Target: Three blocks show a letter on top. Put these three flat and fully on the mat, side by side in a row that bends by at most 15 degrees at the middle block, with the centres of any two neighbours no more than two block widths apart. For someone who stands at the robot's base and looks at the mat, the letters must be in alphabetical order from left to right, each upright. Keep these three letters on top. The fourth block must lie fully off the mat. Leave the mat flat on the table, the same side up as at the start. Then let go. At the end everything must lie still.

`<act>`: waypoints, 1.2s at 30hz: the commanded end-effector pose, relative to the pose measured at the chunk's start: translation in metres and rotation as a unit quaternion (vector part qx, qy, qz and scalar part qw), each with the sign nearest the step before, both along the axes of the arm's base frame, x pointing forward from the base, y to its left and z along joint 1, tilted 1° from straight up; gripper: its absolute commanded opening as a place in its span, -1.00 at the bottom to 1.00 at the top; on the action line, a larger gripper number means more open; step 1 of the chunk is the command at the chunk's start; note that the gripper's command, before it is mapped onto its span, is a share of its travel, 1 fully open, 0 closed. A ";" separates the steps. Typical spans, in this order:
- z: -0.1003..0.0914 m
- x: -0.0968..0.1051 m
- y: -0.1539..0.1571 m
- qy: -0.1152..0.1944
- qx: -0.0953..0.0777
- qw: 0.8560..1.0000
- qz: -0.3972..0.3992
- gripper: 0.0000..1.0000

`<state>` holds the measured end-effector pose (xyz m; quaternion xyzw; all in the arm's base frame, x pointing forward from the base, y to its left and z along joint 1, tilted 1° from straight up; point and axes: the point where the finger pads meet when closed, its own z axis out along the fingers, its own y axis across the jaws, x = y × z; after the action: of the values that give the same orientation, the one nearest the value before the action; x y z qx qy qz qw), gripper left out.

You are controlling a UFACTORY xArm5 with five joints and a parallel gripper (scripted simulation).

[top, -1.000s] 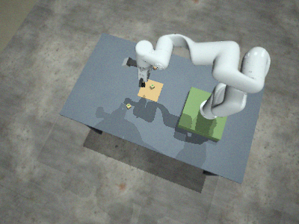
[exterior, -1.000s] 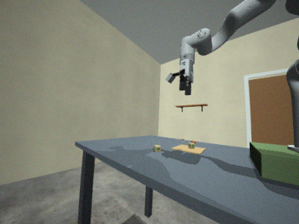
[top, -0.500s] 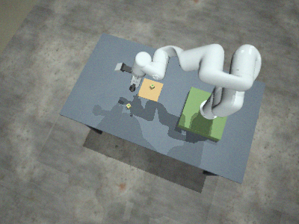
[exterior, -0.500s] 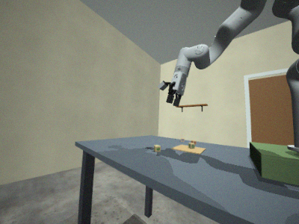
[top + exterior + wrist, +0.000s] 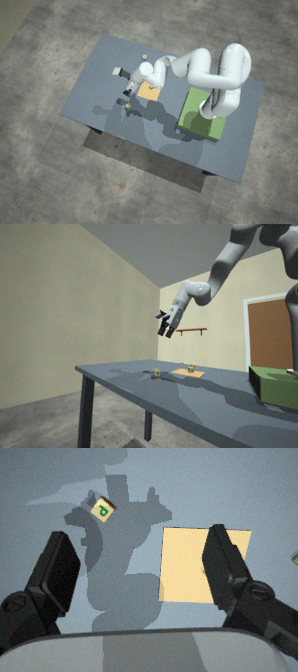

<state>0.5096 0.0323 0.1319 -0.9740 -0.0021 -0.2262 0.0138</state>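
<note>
Block P (image 5: 128, 106) (image 5: 156, 372) (image 5: 103, 509) lies off the mat (image 5: 148, 95) (image 5: 182, 373) (image 5: 181, 565), letter up and askew to its edges.
Wide apart and empty, my jaws (image 5: 127, 92) (image 5: 165, 334) hang high above the table (image 5: 89, 82) (image 5: 123, 377) (image 5: 200, 488). If P belongs in the row, coming down without turning to its faces could pinch its corners, spinning it or spoiling the upright letter. Low, sideways travel might knock the block on the mat (image 5: 150, 89) (image 5: 191, 369) (image 5: 203, 570), whose letter I cannot read, and pressing too deep could shift the mat.
</note>
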 end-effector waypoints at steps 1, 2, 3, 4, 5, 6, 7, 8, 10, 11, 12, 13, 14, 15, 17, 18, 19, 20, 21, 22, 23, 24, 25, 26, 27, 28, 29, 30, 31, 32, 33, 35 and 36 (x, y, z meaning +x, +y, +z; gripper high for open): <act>-0.011 0.009 0.005 -0.039 0.004 0.999 0.001 1.00; -0.015 0.011 0.007 -0.056 0.007 0.998 0.001 1.00; -0.015 0.011 0.007 -0.056 0.007 0.998 0.001 1.00; -0.015 0.011 0.007 -0.056 0.007 0.998 0.001 1.00; -0.020 0.012 0.010 -0.073 0.009 0.997 0.002 1.00; -0.020 0.012 0.010 -0.073 0.009 0.997 0.002 1.00; -0.024 0.013 0.012 -0.089 0.012 0.996 0.002 1.00; -0.024 0.013 0.012 -0.089 0.012 0.996 0.002 1.00; -0.027 0.013 0.015 -0.105 0.015 0.994 0.003 1.00; -0.027 0.013 0.015 -0.105 0.015 0.994 0.003 1.00; -0.029 0.012 0.017 -0.120 0.017 0.993 0.003 1.00; -0.029 0.012 0.017 -0.120 0.017 0.993 0.003 1.00; -0.032 0.011 0.019 -0.135 0.020 0.991 0.004 1.00; -0.032 0.011 0.019 -0.135 0.020 0.991 0.004 1.00; -0.034 0.009 0.021 -0.150 0.023 0.988 0.004 1.00; -0.034 0.009 0.021 -0.150 0.023 0.988 0.004 1.00; -0.035 0.008 0.022 -0.164 0.025 0.986 0.005 1.00; -0.036 0.005 0.024 -0.177 0.028 0.984 0.005 1.00; -0.036 0.005 0.024 -0.177 0.028 0.984 0.005 1.00; -0.036 0.005 0.024 -0.177 0.028 0.984 0.005 1.00; -0.037 0.003 0.026 -0.190 0.031 0.981 0.006 1.00; -0.037 0.003 0.026 -0.190 0.031 0.981 0.006 1.00; -0.037 0.000 0.027 -0.202 0.033 0.979 0.006 1.00; -0.037 0.000 0.027 -0.202 0.033 0.979 0.006 1.00; -0.037 -0.003 0.028 -0.213 0.036 0.976 0.007 1.00; -0.037 -0.006 0.030 -0.224 0.038 0.974 0.007 1.00; -0.037 -0.006 0.030 -0.224 0.038 0.974 0.007 1.00; -0.036 -0.009 0.031 -0.235 0.041 0.971 0.008 1.00; -0.036 -0.009 0.031 -0.235 0.041 0.971 0.008 1.00; -0.036 -0.012 0.032 -0.245 0.043 0.969 0.008 1.00; -0.035 -0.015 0.033 -0.254 0.045 0.966 0.009 1.00; -0.035 -0.015 0.033 -0.254 0.045 0.966 0.009 1.00; -0.034 -0.018 0.033 -0.262 0.048 0.964 0.009 1.00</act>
<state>0.4960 0.0635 0.0954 -0.8921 -0.0037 -0.4484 0.0555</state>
